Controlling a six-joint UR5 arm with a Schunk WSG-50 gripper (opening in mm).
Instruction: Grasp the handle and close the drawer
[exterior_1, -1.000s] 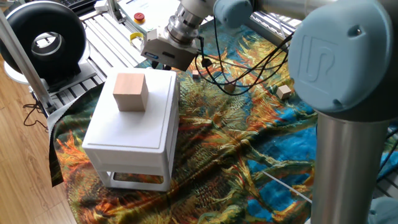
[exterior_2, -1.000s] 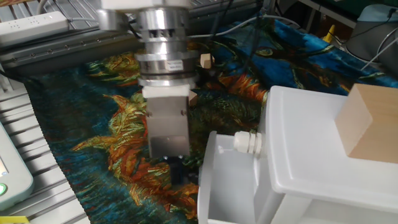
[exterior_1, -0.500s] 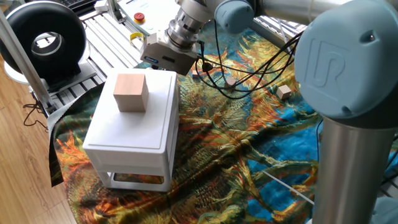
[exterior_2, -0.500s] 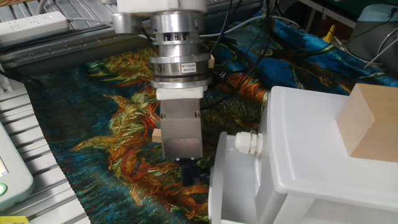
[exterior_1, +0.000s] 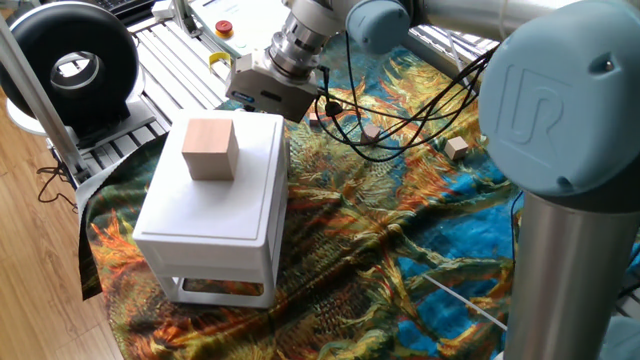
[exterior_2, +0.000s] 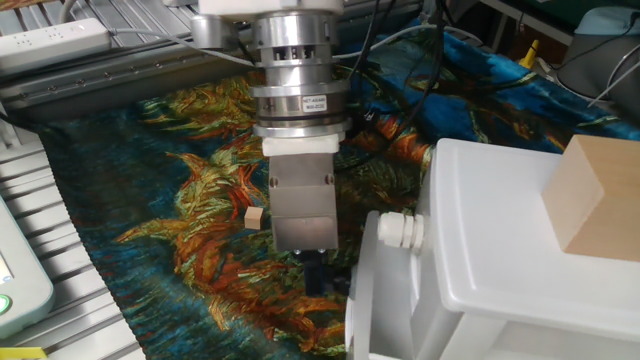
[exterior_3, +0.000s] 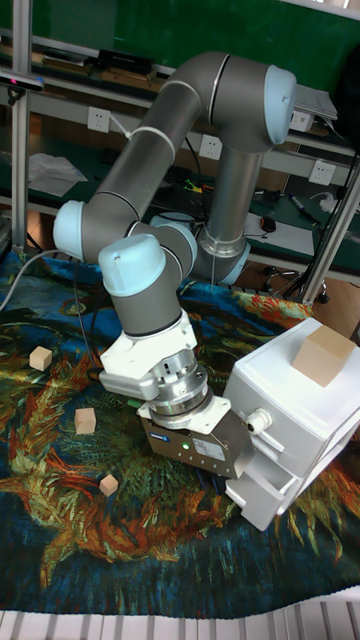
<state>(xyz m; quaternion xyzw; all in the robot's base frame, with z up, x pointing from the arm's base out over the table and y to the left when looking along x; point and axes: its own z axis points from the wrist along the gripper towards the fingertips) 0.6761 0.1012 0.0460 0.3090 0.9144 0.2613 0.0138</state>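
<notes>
The white cabinet (exterior_1: 215, 215) stands on the patterned cloth with a tan wooden cube (exterior_1: 210, 147) on top. Its drawer (exterior_2: 385, 310) still projects a little from the cabinet's far side, also seen low in the tall view as the drawer (exterior_3: 262, 492). My gripper (exterior_2: 318, 280) reaches down against the drawer's face, its dark fingers close together. The handle is hidden between them. In the tall view the gripper (exterior_3: 228, 468) sits right at the drawer front. In one fixed view the cabinet hides the fingertips and the drawer.
A white knob (exterior_2: 400, 232) sticks out of the cabinet above the drawer. Small wooden blocks (exterior_3: 85, 420) lie on the cloth, one block (exterior_2: 254, 217) beside the gripper. Black cables (exterior_1: 400, 100) trail over the cloth. A black ring device (exterior_1: 75, 65) stands at the table's corner.
The gripper has moved toward the cabinet, and the drawer has slid further in with it.
</notes>
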